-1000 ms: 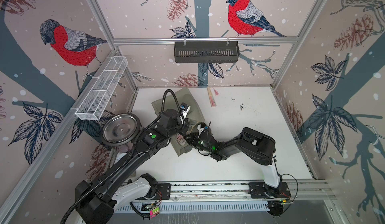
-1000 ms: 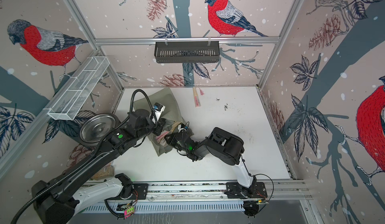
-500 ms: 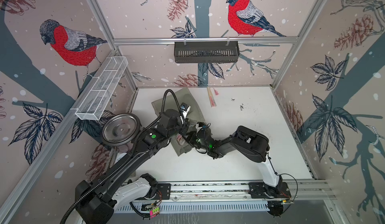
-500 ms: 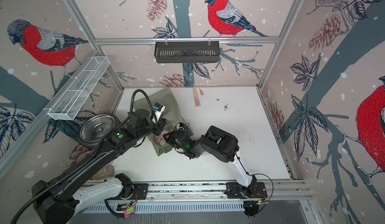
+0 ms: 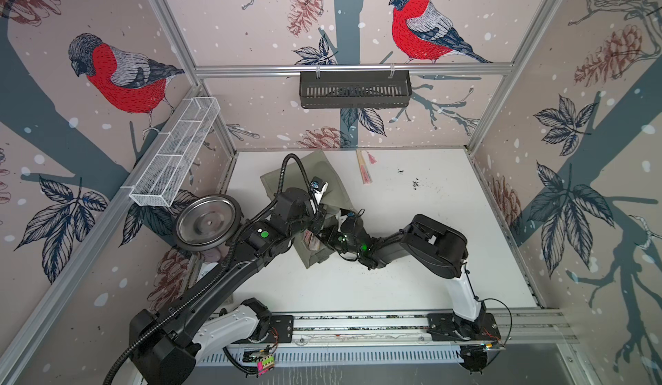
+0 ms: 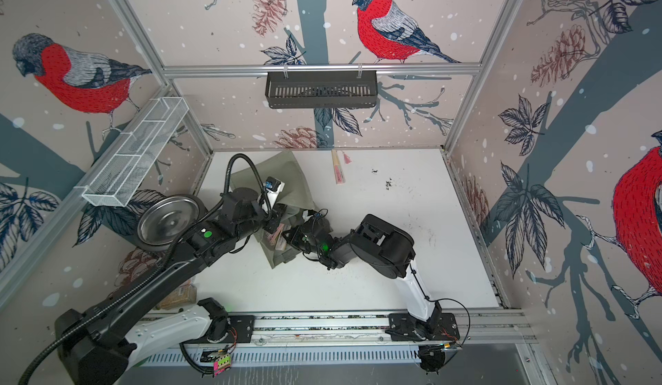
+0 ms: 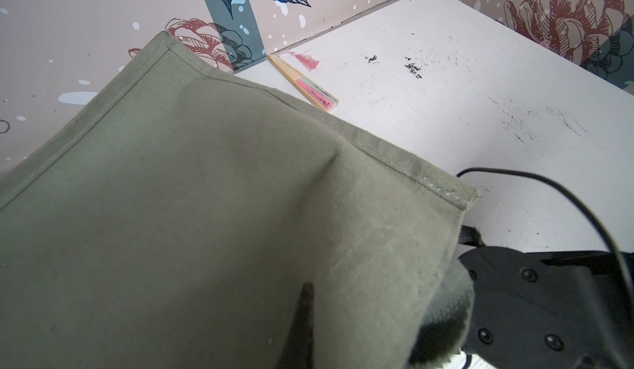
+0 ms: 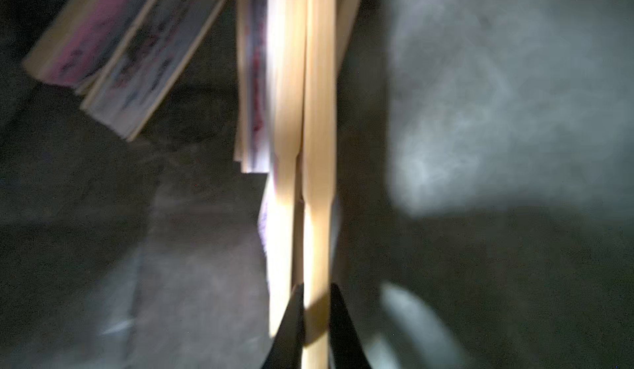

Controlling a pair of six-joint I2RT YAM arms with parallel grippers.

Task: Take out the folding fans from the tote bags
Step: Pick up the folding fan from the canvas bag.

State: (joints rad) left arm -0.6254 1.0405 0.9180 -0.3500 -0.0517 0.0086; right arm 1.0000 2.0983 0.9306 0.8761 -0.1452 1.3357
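We see the right gripper (image 8: 317,319) inside the mouth of the tote bag (image 5: 324,166). Its jaws pinch the pale bamboo slat of one folding fan (image 8: 319,127), which runs straight out from the fingertips. Other fans (image 8: 113,51) lie deeper in the bag, blurred. The left gripper (image 7: 306,319) is pressed together on the tote fabric. A lone fan (image 5: 363,170) lies on the table (image 5: 424,280) near the back wall, apart from the tote.

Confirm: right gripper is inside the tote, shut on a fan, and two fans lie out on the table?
Wrong count: only one loose fan lies on the table, by the back wall, in both top views. Rest holds: the right gripper is inside the tote, shut on a bamboo fan.
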